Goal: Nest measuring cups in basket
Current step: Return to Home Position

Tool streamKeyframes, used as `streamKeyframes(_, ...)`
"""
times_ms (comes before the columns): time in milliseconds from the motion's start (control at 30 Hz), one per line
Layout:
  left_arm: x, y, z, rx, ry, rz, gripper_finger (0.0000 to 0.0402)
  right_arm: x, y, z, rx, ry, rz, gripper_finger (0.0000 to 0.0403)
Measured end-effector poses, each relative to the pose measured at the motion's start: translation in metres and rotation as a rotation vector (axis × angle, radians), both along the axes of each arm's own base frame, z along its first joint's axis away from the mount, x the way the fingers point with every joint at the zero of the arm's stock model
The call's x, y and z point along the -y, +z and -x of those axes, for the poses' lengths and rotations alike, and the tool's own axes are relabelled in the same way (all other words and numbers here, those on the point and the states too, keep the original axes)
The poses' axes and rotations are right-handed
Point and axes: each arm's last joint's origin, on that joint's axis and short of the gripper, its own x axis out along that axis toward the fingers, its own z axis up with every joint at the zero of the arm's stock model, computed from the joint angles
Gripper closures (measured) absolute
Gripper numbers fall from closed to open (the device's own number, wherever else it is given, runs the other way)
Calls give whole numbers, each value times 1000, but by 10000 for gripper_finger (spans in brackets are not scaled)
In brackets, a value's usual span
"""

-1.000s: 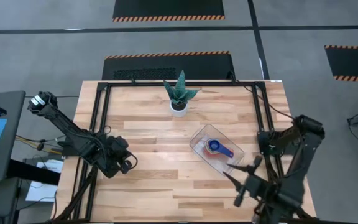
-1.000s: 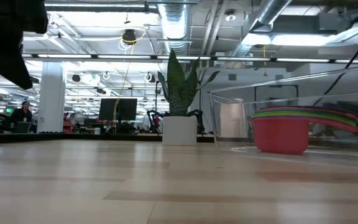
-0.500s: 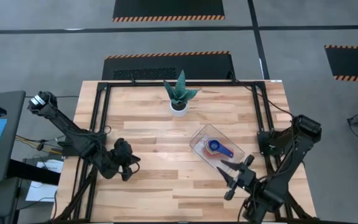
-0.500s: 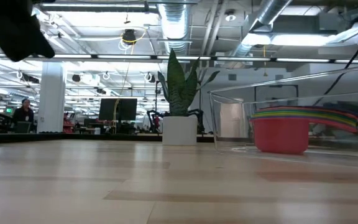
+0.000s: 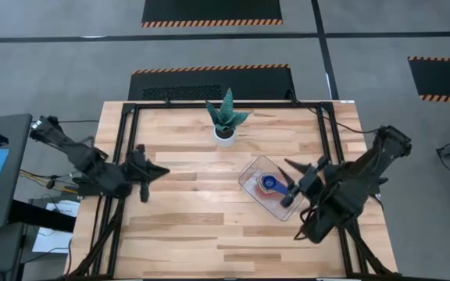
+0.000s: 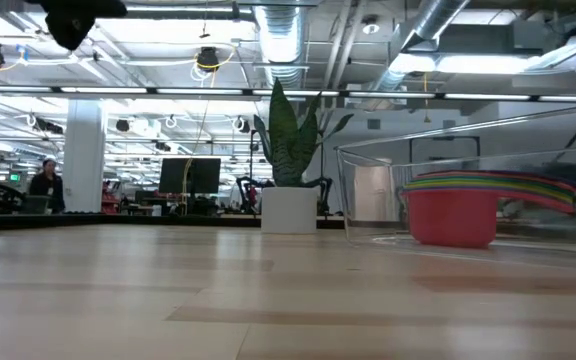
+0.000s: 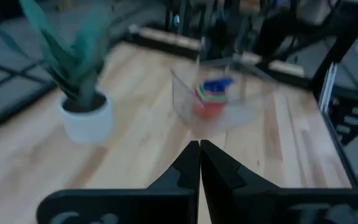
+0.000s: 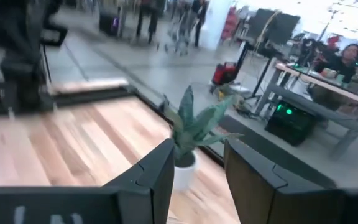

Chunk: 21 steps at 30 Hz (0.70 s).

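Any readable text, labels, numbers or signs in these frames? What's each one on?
No text reads in any view.
Left gripper: pale raised marks on its body in the left wrist view, too blurred to read.
Right gripper: the same, in the right wrist view.
Measuring cups, basket, white pot: no markings show.

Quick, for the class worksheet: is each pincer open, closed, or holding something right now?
Left pincer: closed, holding nothing.
Right pincer: open, holding nothing.
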Motion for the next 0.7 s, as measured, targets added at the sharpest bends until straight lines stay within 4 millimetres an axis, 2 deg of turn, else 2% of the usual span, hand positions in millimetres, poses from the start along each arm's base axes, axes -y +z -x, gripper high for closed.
streamKeyframes(100, -13, 9, 13, 62, 18, -15, 401, 12, 31, -4, -94, 33, 5, 240)
streamKeyframes(167, -20, 13, 20, 94, 35, -18, 401, 22, 51, -11, -181, 127, -39, 241)
streamKeyframes(200, -23, 14, 24, 106, 42, -18, 401, 28, 60, -14, -221, 224, -73, 241)
streamKeyframes(267, -28, 14, 30, 113, 51, -16, 401, 40, 76, -21, -277, 560, -142, 241)
streamKeyframes(333, -32, 14, 35, 116, 48, -2, 402, 54, 88, -25, -255, 908, -177, 241)
streamKeyframes(367, -33, 13, 38, 114, 49, 12, 402, 63, 90, -25, -243, 1012, -201, 241)
streamKeyframes(400, -34, 12, 40, 110, 52, 29, 401, 73, 89, -22, -247, 1056, -242, 241)
streamKeyframes(467, -35, 11, 42, 111, 57, 64, 401, 93, 81, -11, -271, 981, -341, 241)
streamKeyframes(533, -35, 11, 44, 106, 52, 74, 402, 108, 72, -2, -237, 906, -366, 242)
streamKeyframes(600, -35, 11, 43, 97, 33, 50, 401, 116, 58, 7, -205, 900, -357, 241)
streamKeyframes(700, -34, 10, 43, 85, -3, 21, 402, 119, 35, 21, -99, 992, -334, 241)
